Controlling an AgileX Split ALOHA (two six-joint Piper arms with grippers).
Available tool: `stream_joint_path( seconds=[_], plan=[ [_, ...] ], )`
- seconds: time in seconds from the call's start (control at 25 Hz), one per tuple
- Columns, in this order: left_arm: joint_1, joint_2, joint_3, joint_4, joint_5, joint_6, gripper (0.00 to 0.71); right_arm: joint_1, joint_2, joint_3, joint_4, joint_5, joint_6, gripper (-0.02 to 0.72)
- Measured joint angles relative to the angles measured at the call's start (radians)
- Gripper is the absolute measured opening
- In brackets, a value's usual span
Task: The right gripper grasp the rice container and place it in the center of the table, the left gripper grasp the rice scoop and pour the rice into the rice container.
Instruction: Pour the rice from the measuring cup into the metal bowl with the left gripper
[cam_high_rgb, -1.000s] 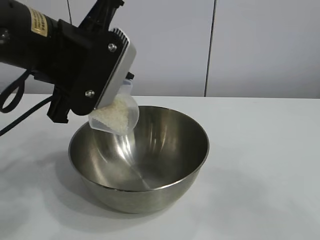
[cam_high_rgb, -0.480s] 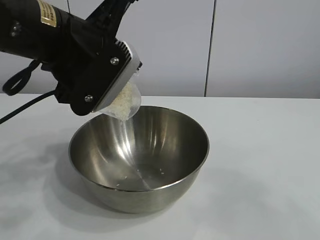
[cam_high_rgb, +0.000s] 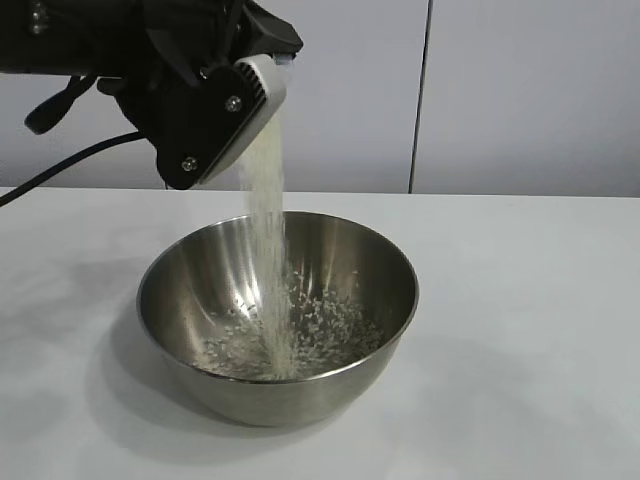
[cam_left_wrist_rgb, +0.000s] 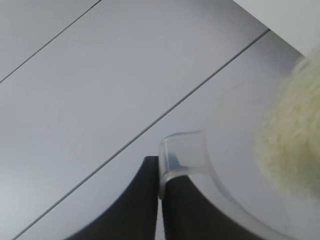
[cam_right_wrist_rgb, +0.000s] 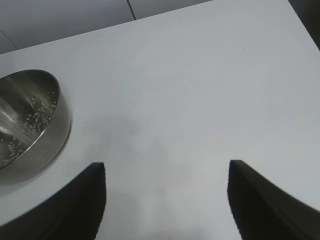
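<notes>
Exterior view: the left claw (cam_high_rgb: 262, 75) is clenched on the rice scoop (cam_left_wrist_rgb: 184, 156), tipped high over the rice container (cam_high_rgb: 278, 315) on the bench (cam_high_rgb: 520, 330). Rice (cam_high_rgb: 268, 250) streams down. Best to hold steady over the middle. The right claw (cam_right_wrist_rgb: 167, 200) waits released, nearby.

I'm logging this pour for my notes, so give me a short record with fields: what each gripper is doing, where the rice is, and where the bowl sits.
left gripper: jaws shut on the rim of the small clear plastic scoop, tipped above the bowl
rice: white grains streaming down into the bowl, some scattered on its bottom
rice container: large round stainless-steel bowl, upright on the white table
right gripper: jaws open, holding nothing, over bare table beside the bowl
stage: pouring under way
</notes>
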Motion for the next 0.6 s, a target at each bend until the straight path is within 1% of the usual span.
stream_joint_path(
  seconds=[0.24, 0.36, 0.52, 0.6],
  plan=[
    [0.0, 0.0, 0.0, -0.084, -0.141, 0.137, 0.007, 0.0, 0.0, 0.0, 0.0, 0.0, 0.0, 0.473],
    [0.0, 0.0, 0.0, -0.128, -0.168, 0.164, 0.007, 0.0, 0.0, 0.0, 0.0, 0.0, 0.0, 0.473],
    [0.0, 0.0, 0.024, -0.143, -0.177, 0.146, 0.007, 0.0, 0.0, 0.0, 0.0, 0.0, 0.0, 0.473],
    [0.0, 0.0, 0.048, -0.143, -0.177, 0.044, 0.007, 0.0, 0.0, 0.0, 0.0, 0.0, 0.0, 0.473]
  ],
)
